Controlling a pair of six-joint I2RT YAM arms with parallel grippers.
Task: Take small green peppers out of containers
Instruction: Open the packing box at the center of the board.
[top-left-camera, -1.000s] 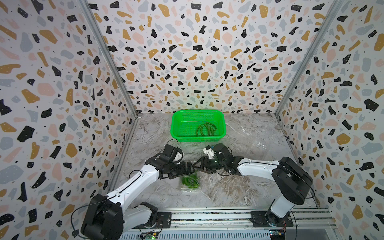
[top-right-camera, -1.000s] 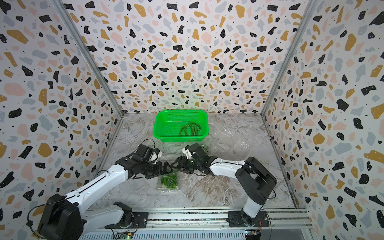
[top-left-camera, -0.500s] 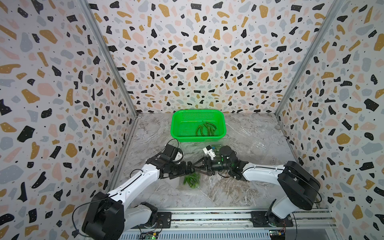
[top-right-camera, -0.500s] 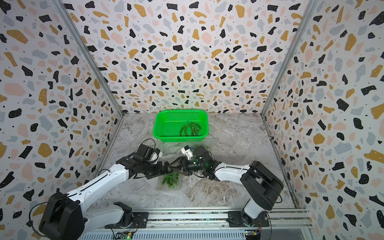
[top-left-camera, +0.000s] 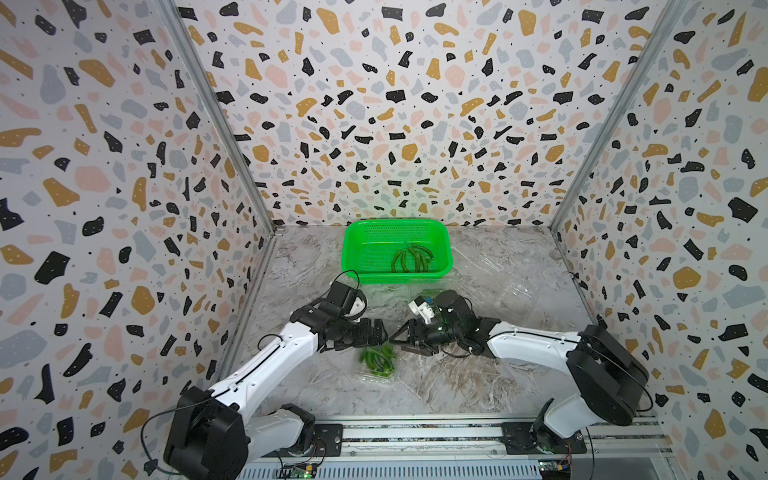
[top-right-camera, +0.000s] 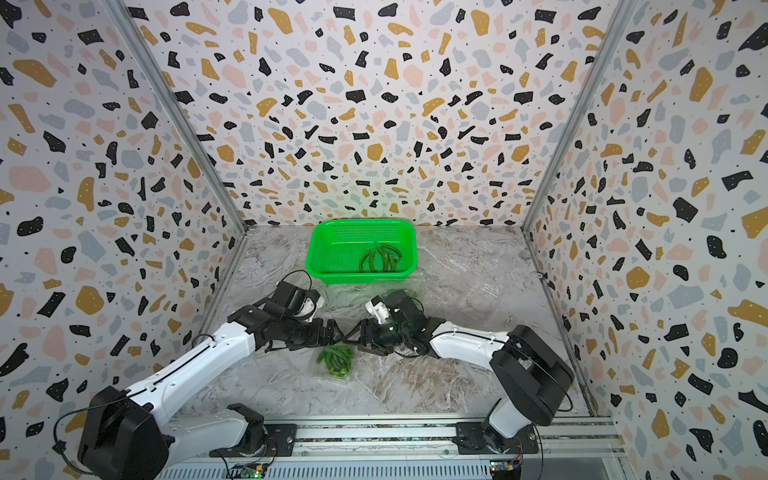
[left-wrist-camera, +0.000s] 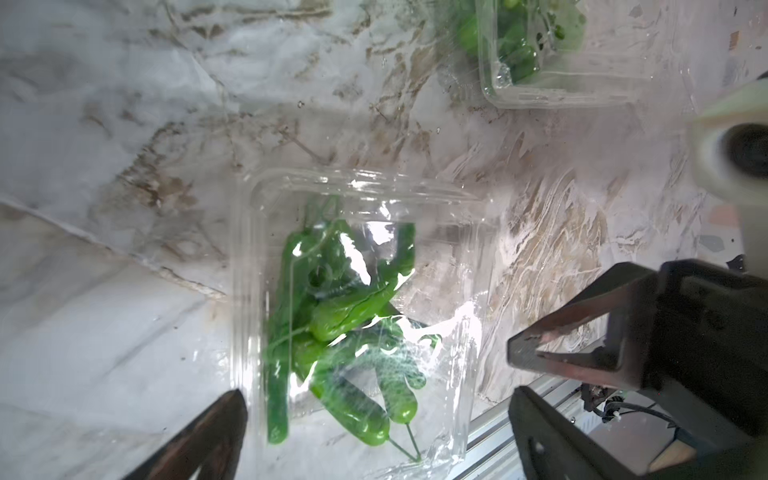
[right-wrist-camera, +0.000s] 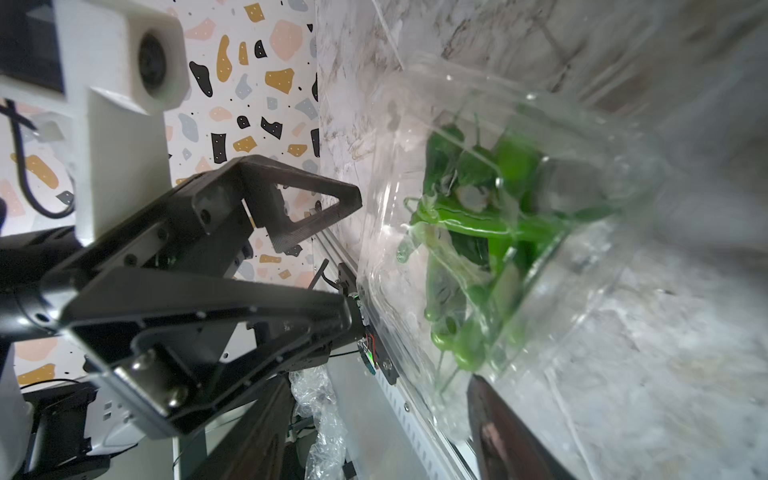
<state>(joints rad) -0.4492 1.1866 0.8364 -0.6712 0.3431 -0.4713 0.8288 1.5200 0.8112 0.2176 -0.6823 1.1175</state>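
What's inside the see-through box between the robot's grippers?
A heap of green peppers lies in the clear box. The top ones and glare cover those underneath, so I cannot count them.

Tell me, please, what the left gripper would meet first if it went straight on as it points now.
Likely the clear container of small green peppers just ahead; the right gripper is close, depth unclear.

We see the left arm (top-left-camera: 274, 361) and right arm (top-left-camera: 536, 343), lower frame: white shells, black joints, thin black cables (top-left-camera: 351, 272).
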